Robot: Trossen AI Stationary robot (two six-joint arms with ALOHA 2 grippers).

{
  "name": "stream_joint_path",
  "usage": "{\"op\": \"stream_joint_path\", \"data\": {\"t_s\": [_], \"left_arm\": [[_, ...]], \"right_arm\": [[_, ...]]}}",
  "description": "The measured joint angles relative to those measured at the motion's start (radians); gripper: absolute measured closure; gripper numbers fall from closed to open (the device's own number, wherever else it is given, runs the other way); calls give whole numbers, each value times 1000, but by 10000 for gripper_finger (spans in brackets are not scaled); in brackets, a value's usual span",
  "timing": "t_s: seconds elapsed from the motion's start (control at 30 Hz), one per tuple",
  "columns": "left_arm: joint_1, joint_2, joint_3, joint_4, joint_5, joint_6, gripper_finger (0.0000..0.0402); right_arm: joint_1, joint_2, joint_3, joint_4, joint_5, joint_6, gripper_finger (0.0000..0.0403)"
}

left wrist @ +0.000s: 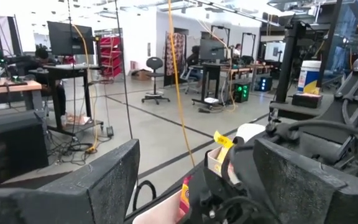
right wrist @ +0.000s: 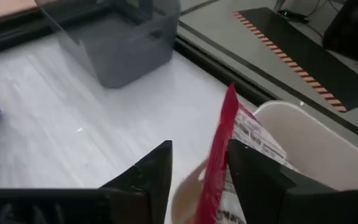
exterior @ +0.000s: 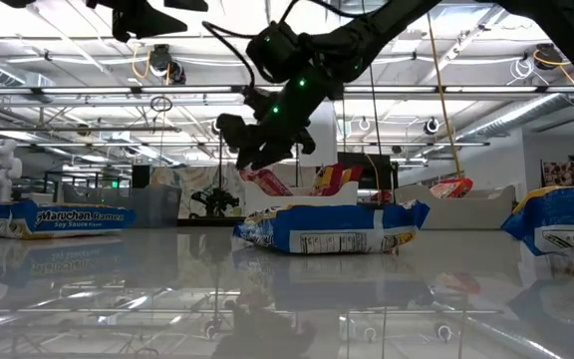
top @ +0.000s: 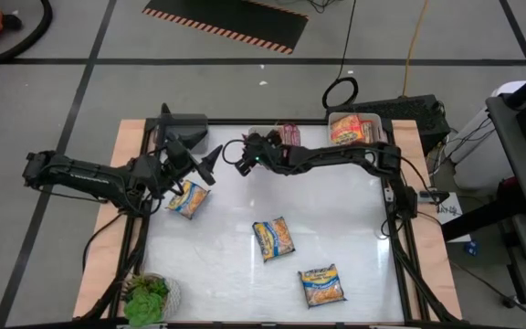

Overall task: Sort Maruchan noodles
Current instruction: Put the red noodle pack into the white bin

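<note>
R gripper (top: pixel 244 153) is up near the back edge of the table, mid-way along, hanging over a pale bin (right wrist: pixel 309 146). Fingers (right wrist: pixel 145 177) stand part open w/ a red/pink packet (right wrist: pixel 219 149) upright on edge betw. them, down into the bin; fingers sit close either side of it, but can't tell if they actually pinch it. From table height that gripper hangs clear above the tabletop, more red packets behind it.

L gripper (top: pixel 206 163) is just left of it, also raised, pointing toward the R one. Its fingers (left wrist: pixel 98 186) are spread wide, nothing betw. them.

Noodles on the white table (top: pixel 354 238):
- blue-and-yellow packet (top: pixel 188 198) lying flat right beside/under the L arm's wrist, left side.
- 2nd blue-and-yellow packet (top: pixel 273 239) flat near the table's middle.
- 3rd blue-and-yellow packet (top: pixel 322 285) flat toward the front, right of centre, well apart from the 2nd.
- orange-yellow packet (top: pixel 350 131) sitting in a bin (top: pixel 334 119) at the back right corner.
- reddish packets (top: pixel 290 134) at the back edge just behind the R gripper; count not clear.

Grey bin (top: pixel 186 128) at back left, behind the L gripper; contents not visible. Green leafy plant (top: pixel 146 299) in the front left corner, well away from both arms.

From table height the middle packet (exterior: pixel 332 227) lies w/ its printed back showing, another (exterior: pixel 53 217) off to the side reading Maruchan Ramen.
</note>
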Motion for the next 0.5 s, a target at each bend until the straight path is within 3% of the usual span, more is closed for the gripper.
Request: {"op": "stream_joint_path", "data": {"t_s": [0.3,0.5], "left_arm": [[0,0,0,-2,0,-1,85],[0,0,0,-2,0,0,85]], "right_arm": [[1,26,0,-3,37,21,301],[2,25,0,-5,94,-42,376]]}}
